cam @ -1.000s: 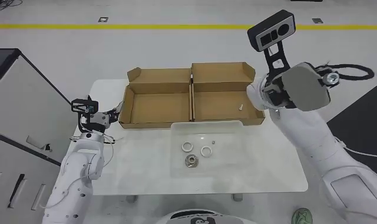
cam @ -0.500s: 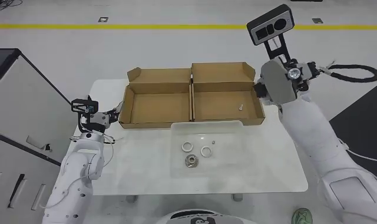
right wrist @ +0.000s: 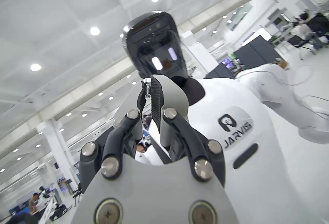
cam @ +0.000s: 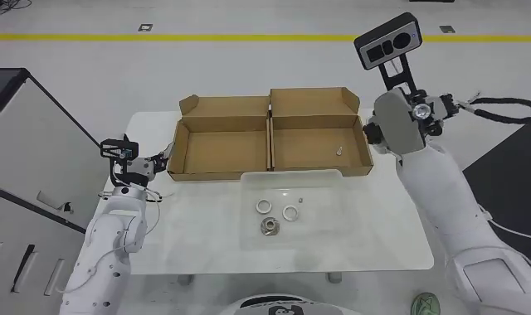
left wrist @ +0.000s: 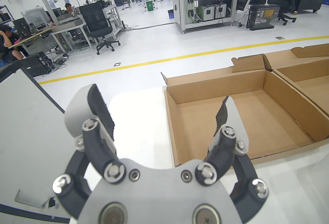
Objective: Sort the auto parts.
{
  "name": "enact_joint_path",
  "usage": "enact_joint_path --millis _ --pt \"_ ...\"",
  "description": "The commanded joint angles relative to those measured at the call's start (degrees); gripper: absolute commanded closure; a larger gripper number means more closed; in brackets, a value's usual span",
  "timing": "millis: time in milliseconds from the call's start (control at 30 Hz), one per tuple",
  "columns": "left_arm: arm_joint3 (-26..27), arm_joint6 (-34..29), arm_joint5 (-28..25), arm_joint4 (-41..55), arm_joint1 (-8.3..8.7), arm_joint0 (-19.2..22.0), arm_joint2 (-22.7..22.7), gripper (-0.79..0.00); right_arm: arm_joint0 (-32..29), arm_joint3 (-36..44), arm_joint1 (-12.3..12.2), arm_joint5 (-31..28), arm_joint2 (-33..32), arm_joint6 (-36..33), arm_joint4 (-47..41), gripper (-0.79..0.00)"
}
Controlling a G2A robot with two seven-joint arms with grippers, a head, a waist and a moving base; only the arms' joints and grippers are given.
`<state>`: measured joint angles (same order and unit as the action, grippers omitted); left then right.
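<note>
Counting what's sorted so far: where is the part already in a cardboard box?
In the top view, the small pale part lies in the cardboard box on the robot's right, near its right wall, just beyond the clear tray.

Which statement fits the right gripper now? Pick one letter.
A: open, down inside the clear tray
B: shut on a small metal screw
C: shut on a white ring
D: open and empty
B: the right wrist view shows the right gripper with its jaws closed on a small metal screw pinched between them.
</note>
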<state>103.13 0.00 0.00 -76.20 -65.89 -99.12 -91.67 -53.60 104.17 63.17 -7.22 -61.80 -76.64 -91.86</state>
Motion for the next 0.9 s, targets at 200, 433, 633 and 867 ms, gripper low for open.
enact_joint_path --millis 200,433,633,867 --pt "0.00 0.00 0.00 0.00 0.00 0.00 0.00 -0.785 -1.23 0.11 1.23 0.12 -1.07 0.14 -4.53 0.000" --pt "0.00 0.00 0.00 0.00 0.00 0.00 0.00 -0.785 -0.74 -0.41 1.04 1.03 -4.19 2.62 8.25 0.000" --pt "0.00 0.00 0.00 0.00 0.00 0.00 0.00 -0.785 -0.37 0.14 0.58 2.98 -6.47 3.48 19.42 0.000" --pt "0.00 0.00 0.00 0.00 0.00 0.00 0.00 -0.785 -1.37 0.82 0.70 4.07 -7.41 3.64 20.54 0.000"
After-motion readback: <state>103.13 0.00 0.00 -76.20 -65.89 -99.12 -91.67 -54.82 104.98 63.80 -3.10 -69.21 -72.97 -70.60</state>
